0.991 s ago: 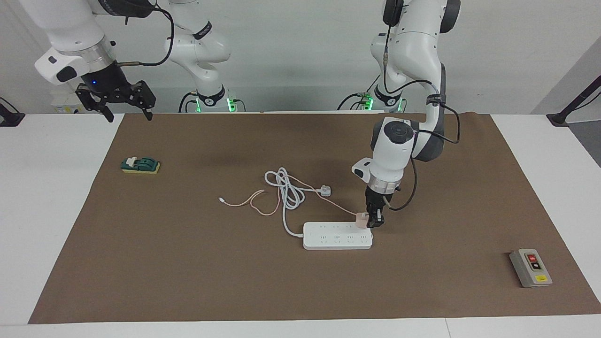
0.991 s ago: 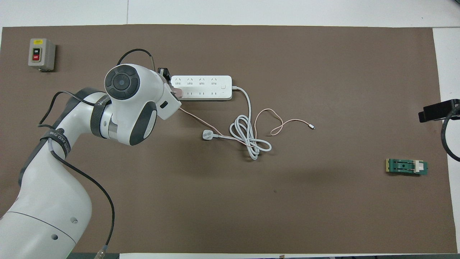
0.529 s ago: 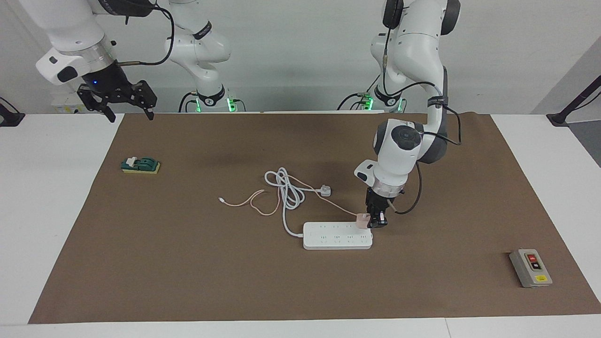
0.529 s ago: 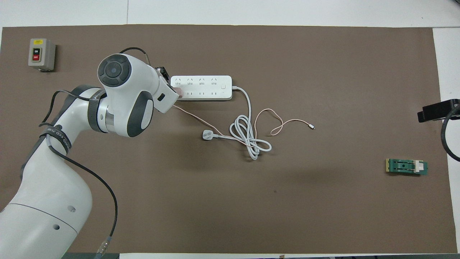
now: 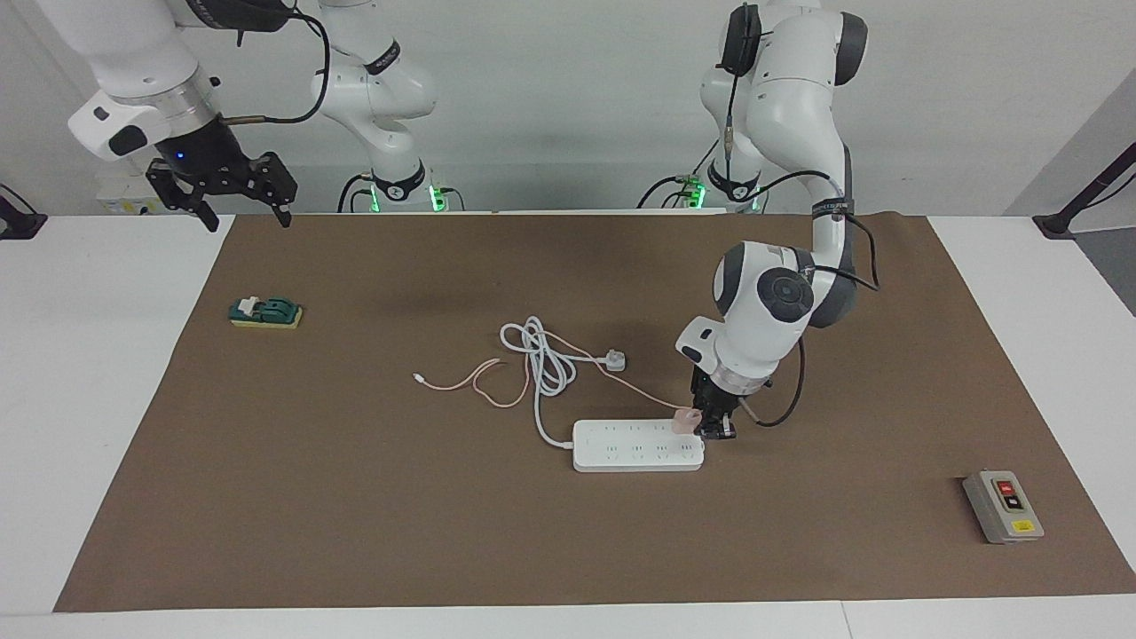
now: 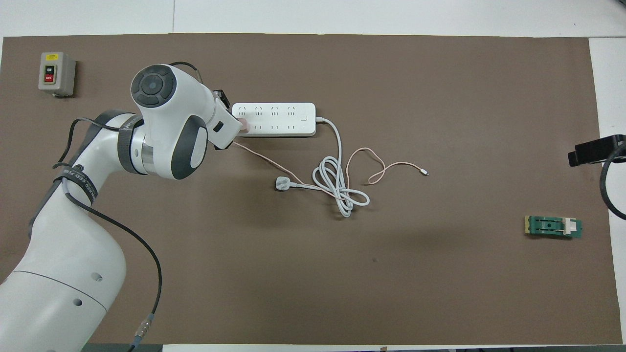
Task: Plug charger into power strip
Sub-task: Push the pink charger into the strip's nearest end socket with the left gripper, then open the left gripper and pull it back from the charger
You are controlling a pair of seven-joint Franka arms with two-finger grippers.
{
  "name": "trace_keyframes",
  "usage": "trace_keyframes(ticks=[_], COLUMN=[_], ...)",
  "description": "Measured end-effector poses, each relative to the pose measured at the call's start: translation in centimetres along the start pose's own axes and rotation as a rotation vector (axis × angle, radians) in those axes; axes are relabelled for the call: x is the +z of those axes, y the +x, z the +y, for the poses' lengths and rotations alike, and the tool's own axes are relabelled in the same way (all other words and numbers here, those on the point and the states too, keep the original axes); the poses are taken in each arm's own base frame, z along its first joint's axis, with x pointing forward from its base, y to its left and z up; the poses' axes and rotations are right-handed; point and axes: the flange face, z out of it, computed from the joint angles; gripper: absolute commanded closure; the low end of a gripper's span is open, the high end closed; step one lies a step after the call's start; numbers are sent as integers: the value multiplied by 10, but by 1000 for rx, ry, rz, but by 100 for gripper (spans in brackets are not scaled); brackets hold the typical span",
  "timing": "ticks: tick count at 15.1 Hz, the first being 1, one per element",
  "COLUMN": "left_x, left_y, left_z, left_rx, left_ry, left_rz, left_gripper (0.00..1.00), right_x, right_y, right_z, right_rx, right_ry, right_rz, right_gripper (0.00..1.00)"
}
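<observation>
Facing view: the left gripper (image 5: 707, 424) is clamped on the charger (image 5: 683, 420) atop the power strip (image 5: 637, 445), while the right gripper (image 5: 238, 191) waits, fingers apart.

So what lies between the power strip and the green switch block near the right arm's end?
Between the power strip and the green block lie the coiled white cord and the pink cable; otherwise bare mat, clearest in the overhead view.

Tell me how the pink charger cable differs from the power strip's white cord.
The pink cable is thin; the white cord is much thicker. The pink cable ends loose in a small connector toward the right arm's end of the table; the white cord ends in a white plug. The white cord is bunched in loops; the pink cable wanders in open curves. They cross near the loops, and both lie on the brown mat.
</observation>
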Motion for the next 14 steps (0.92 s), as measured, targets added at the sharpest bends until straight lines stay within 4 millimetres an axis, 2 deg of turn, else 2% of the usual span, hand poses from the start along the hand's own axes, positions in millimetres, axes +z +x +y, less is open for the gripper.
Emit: trace_keyframes(ticks=[1,3,5,6,7,8,9,10,12,14], left_x=[0,0,5,11,13,11,3,-14,-68,-120], left_y=[0,0,2,3,4,7,9,10,4,1], left_z=[0,0,2,2,4,5,5,4,7,19], left_rx=[0,0,0,0,-2,-8,-21,-47,-104,-201], left_ry=[-2,-2,-18,-25,-36,-43,-38,-30,-24,-23], left_rz=[-1,-1,0,0,3,14,31,52,83,101], left_gripper=[100,61,34,24,18,12,0,0,0,0], right_x=[0,0,0,0,0,0,0,0,0,0], right_y=[0,0,0,0,-1,-1,-1,-1,-1,-1], right_z=[0,0,0,0,0,0,0,0,0,0], right_rx=[0,0,0,0,0,0,0,0,0,0], right_ry=[0,0,0,0,1,1,1,1,1,1], right_rz=[0,0,-1,-3,-4,-5,-5,-5,-5,-5], right_gripper=[0,0,0,0,0,0,0,0,0,0])
